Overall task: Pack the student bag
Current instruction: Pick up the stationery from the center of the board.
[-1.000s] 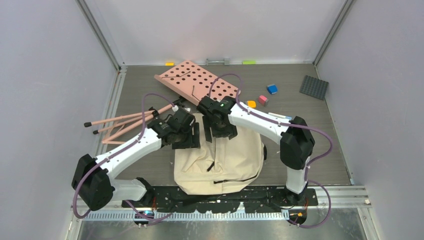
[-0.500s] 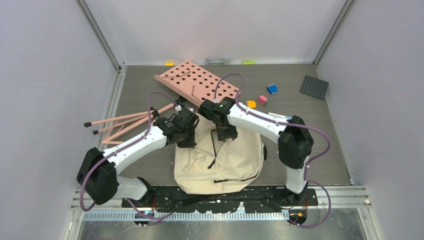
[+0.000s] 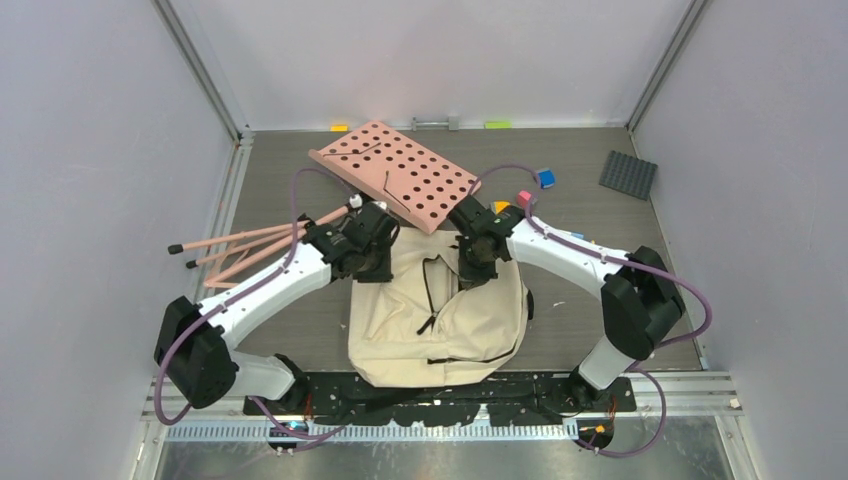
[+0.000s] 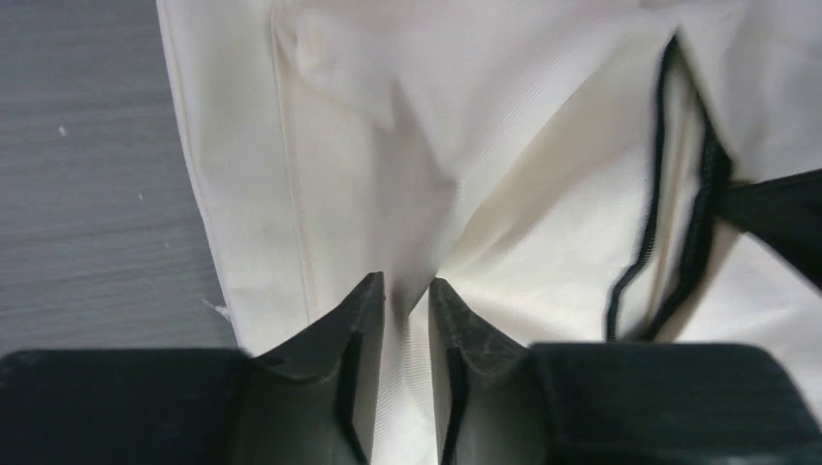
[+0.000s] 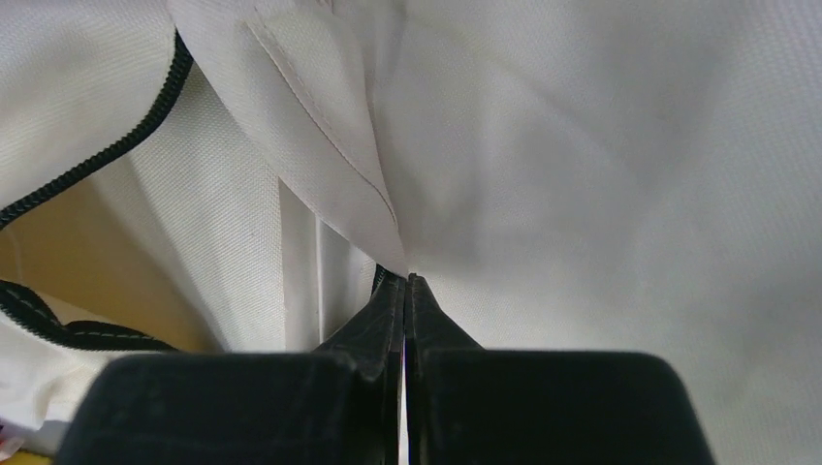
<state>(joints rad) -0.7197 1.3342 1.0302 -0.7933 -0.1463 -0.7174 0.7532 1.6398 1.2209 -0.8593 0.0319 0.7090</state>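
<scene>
**Right gripper pinching the top of the bag**

The student bag (image 3: 440, 325) lies flat on the bench (image 3: 270, 180), in the middle and close to the arm bases, with its top end pointing away from them. Its black zipper (image 3: 431, 290) stands partly open down the middle of the cream cloth.

The left gripper (image 3: 372, 265) sits at the bag's far left corner. In the left wrist view its fingers (image 4: 361, 308) stand close together with only a narrow gap, and a ridge of cream cloth runs up into that gap, but it is opening above the bag and holds nothing. The zipper curves along the right side of that view.

The right gripper (image 3: 478, 265) sits at the far right part of the bag, beside the opening. In the right wrist view its fingers (image 5: 383, 315) are pressed together, with a seamed fold of the cloth caught at the tips. The zipper edge and the darker inside of the bag show at the left of that view.

Behind the bag lies a pink board with holes (image 3: 395, 172), its near edge just beside both grippers. Thin pink rods (image 3: 250, 245) lie to the left. A blue block (image 3: 544, 178), a pink block (image 3: 524, 198) and a dark studded plate (image 3: 628, 174) lie at the far right.
</scene>
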